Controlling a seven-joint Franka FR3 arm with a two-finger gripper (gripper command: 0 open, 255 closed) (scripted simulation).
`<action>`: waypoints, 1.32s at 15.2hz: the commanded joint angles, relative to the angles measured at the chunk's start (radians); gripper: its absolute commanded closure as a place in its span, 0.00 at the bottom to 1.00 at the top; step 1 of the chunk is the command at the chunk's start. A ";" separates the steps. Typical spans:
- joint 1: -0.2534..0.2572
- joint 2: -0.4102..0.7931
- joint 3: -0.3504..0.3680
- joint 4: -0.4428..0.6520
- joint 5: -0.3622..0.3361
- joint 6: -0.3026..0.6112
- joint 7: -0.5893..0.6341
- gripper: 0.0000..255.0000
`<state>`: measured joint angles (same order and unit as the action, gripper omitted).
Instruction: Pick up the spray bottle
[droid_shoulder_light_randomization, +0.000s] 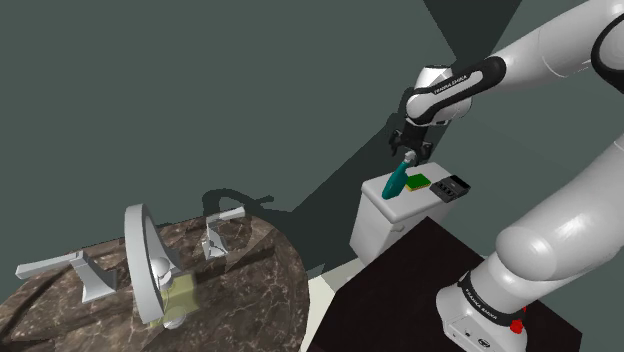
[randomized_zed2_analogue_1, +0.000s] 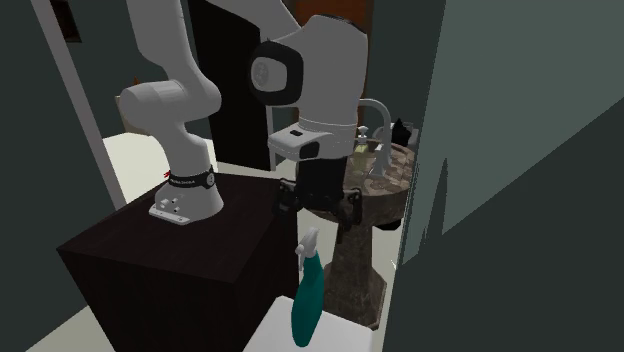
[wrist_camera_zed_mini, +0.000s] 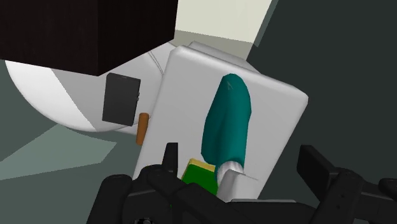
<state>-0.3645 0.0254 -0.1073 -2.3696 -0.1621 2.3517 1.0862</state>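
Wrist view, gripper (wrist_camera_zed_mini: 236, 149) spread either side of teal spray bottle (wrist_camera_zed_mini: 228, 124), standing on white tank lid (wrist_camera_zed_mini: 277, 118).

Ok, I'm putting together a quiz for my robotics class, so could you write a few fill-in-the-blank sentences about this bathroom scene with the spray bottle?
1. The spray bottle with the white head has a ___ body.
2. It stands on the white box-shaped tank of a ___.
3. The small flat block beside the bottle is ___ on top.
4. The all-black two-finger tool has its fingers standing ___, one on each side of the bottle's head.

Missing words: teal; toilet; green; apart.
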 joint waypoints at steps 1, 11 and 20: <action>-0.001 0.003 -0.001 -0.002 -0.001 0.006 0.000 1.00; 0.000 -0.006 0.000 0.002 0.000 -0.008 -0.001 1.00; 0.003 -0.085 0.003 0.047 0.007 -0.131 -0.014 1.00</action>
<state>-0.3620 -0.0515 -0.1047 -2.3311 -0.1564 2.2374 1.0745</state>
